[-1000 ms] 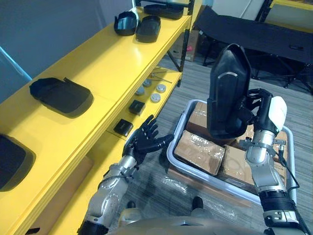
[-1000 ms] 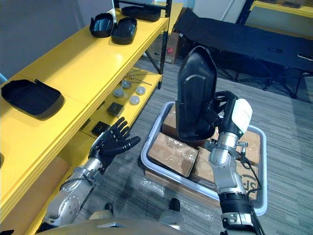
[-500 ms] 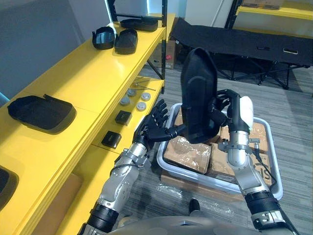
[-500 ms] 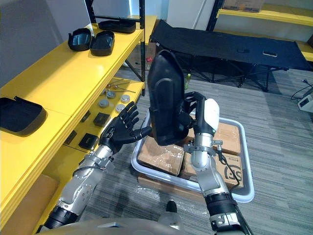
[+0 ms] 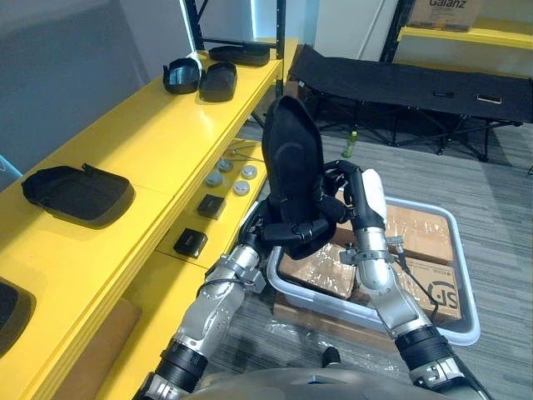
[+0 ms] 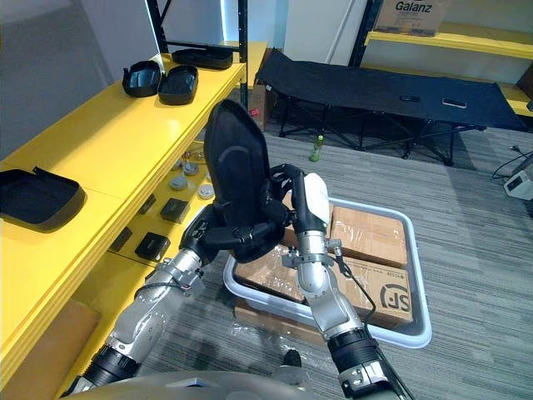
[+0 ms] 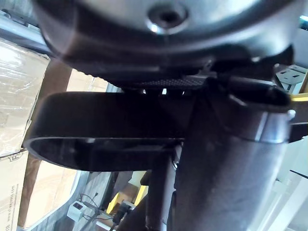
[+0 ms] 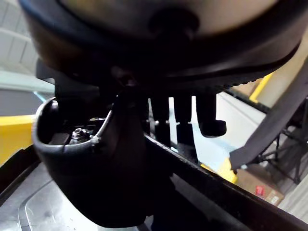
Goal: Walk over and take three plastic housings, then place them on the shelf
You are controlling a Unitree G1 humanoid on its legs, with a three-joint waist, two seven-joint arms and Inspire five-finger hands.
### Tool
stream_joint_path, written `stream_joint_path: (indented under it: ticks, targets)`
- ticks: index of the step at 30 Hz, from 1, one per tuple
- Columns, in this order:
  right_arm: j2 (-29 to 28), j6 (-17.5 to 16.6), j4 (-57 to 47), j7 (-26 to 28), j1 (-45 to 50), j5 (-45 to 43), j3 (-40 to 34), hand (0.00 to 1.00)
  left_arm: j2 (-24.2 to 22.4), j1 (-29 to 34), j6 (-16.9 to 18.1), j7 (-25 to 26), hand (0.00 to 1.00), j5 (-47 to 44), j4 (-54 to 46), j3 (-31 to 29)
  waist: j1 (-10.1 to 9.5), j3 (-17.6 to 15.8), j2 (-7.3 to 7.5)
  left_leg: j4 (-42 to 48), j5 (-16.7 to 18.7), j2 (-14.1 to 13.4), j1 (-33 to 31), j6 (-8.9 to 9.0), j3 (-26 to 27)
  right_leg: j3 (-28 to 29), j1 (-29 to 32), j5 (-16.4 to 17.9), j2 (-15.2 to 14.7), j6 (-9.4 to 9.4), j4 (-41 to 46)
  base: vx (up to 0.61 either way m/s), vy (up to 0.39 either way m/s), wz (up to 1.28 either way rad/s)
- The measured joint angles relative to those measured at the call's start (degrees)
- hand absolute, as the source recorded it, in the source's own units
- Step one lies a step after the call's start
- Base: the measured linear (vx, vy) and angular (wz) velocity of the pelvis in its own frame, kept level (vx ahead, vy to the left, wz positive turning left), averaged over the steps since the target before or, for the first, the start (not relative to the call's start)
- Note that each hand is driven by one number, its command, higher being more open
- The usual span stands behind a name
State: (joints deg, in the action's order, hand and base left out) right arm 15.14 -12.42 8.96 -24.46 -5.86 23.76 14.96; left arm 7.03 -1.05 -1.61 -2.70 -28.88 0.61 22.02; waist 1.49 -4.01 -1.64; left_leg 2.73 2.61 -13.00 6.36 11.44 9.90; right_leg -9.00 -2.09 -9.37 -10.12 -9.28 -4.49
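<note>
Left hand open at, right hand round upright housing; eye views add shelf.

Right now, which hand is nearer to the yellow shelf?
Left. The left hand is open at the plastic housing on its side facing the yellow shelf; the right hand holds the opposite side, farther from the shelf.

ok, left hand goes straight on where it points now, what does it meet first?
The black housing: the left hand is open at its lower end. Past it, likely the right hand, gripping the far side.
</note>
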Motion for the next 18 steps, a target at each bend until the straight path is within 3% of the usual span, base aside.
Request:
stream_joint_path:
  ticks: [10, 18]
  targets:
    - [-1.53, -2.28, -0.32, -0.12, 0.45, -2.12, 2.04, 0.0, -0.27, -2.96, 0.11, 4.8, 0.0, -5.46, 6.82, -4.01, 0.28, 1.3, 0.55, -0.02, -0.26, 0.01, 0.02, -0.11, -0.16, -0.19, -0.09, -0.1, -0.04, 0.2, -0.1, 0.0, 0.0, 0.0]
    - [-3.73, -1.99, -0.34, -1.26, 0.45, -2.22, 2.54, 0.0, -0.08, -2.95, 0.73, 5.54, 0.0, -11.74, 7.09, -2.27, -0.98, 1.71, 1.85, -0.17, -0.5, 0.02, -0.04, -0.07, -0.61, -0.88, -0.16, 0.1, -0.09, 0.51, -0.35, 0.0, 0.0, 0.03]
